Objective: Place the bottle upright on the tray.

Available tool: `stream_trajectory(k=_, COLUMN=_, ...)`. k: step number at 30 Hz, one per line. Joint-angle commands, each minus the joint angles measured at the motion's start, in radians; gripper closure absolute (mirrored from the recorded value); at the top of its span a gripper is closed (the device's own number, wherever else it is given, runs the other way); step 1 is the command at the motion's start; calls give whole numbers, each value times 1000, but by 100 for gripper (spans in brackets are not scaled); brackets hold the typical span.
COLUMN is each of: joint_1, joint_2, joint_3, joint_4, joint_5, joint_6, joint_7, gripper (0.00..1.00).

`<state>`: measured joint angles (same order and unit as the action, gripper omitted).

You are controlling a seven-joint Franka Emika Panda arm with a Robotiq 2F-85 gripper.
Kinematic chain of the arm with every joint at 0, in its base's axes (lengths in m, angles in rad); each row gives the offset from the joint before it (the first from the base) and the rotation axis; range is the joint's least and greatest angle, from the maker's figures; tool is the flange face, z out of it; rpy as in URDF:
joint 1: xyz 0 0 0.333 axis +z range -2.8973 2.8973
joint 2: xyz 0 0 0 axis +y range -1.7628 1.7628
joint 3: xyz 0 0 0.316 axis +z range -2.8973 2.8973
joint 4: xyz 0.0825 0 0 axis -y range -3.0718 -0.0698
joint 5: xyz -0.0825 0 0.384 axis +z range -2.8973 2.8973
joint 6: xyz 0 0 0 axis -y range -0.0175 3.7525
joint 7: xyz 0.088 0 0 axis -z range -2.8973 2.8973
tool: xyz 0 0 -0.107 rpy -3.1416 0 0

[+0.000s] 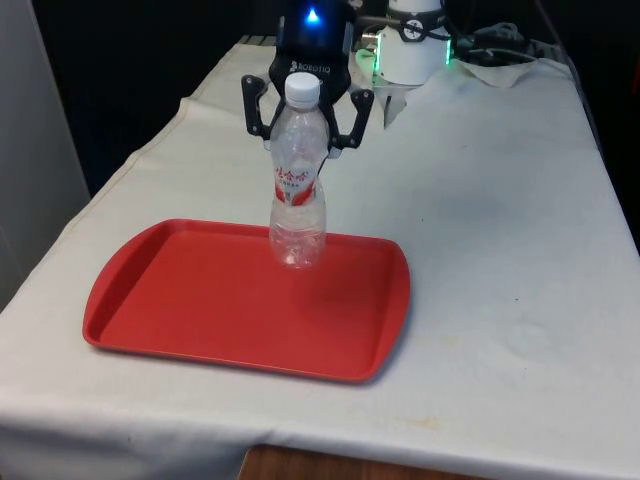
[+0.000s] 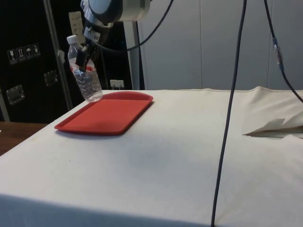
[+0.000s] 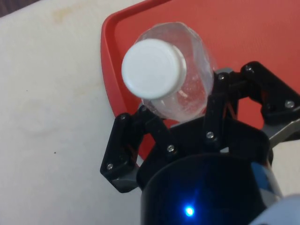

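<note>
The gripper (image 1: 305, 125) sits in the upper middle of the front view, its black fingers (image 1: 258, 112) clamped on either side of the bottle (image 1: 298, 200), just below the neck. In the wrist view the same gripper (image 3: 180, 110) pinches the clear body, with the white cap (image 3: 153, 68) standing out against the red beneath. In the side view the gripper (image 2: 84, 60) is in the upper left of the frame, holding the bottle (image 2: 85, 75) at its red label.

The bottle is clear plastic with a white cap (image 1: 303, 89) and a red-and-white label (image 1: 296, 180). It reads upright in the front view, while the side view shows it leaning a little, cap (image 2: 72, 39) tilted towards the frame's left. Its base is at the far edge of the red tray (image 1: 200, 310), not resting fully on the tray floor; whether any of it touches is hard to tell.

The tray (image 2: 106, 116) lies flat on the white cloth (image 1: 500, 250), in the lower left half of the front view. In the side view a dark cable (image 2: 230, 113) hangs down the frame's right of centre.
</note>
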<state>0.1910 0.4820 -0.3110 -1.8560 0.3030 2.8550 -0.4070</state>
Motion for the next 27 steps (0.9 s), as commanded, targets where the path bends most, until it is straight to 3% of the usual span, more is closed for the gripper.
stream_trajectory(k=1, joint_1=5, joint_2=-11, joint_3=1, joint_4=-29, joint_5=1, joint_6=39, joint_7=-3, gripper=64)
stream_trajectory(k=4, joint_1=8, joint_2=-19, joint_3=4, joint_4=-70, joint_5=2, joint_6=97, joint_7=-7, gripper=64)
stream_trajectory(k=5, joint_1=6, joint_2=-8, joint_3=1, joint_4=-42, joint_5=0, joint_6=57, joint_7=-1, gripper=64)
stream_trajectory(k=8, joint_1=9, joint_2=-24, joint_3=8, joint_4=-100, joint_5=3, joint_6=141, joint_7=-9, gripper=64)
stream_trajectory(k=12, joint_1=8, joint_2=-29, joint_3=15, joint_4=-134, joint_5=5, joint_6=196, joint_7=-11, gripper=64)
stream_trajectory(k=14, joint_1=0, joint_2=-24, joint_3=22, joint_4=-145, joint_5=9, joint_6=228, joint_7=-11, gripper=64)
stream_trajectory(k=15, joint_1=11, joint_2=-23, joint_3=7, joint_4=-146, joint_5=0, joint_6=215, joint_7=-4, gripper=64)
stream_trajectory(k=16, joint_1=-3, joint_2=-21, joint_3=24, joint_4=-145, joint_5=10, joint_6=234, joint_7=-9, gripper=64)
stream_trajectory(k=24, joint_1=-23, joint_2=1, joint_3=42, joint_4=-139, joint_5=17, joint_6=274, joint_7=21, gripper=64)
stream_trajectory(k=25, joint_1=-1, joint_2=6, joint_3=7, joint_4=-143, joint_5=3, joint_6=265, joint_7=33, gripper=64)
stream_trajectory(k=26, joint_1=-25, joint_2=3, joint_3=44, joint_4=-138, joint_5=18, joint_6=278, joint_7=26, gripper=64)
stream_trajectory(k=27, joint_1=-27, joint_2=4, joint_3=45, joint_4=-137, joint_5=19, joint_6=282, joint_7=30, gripper=64)
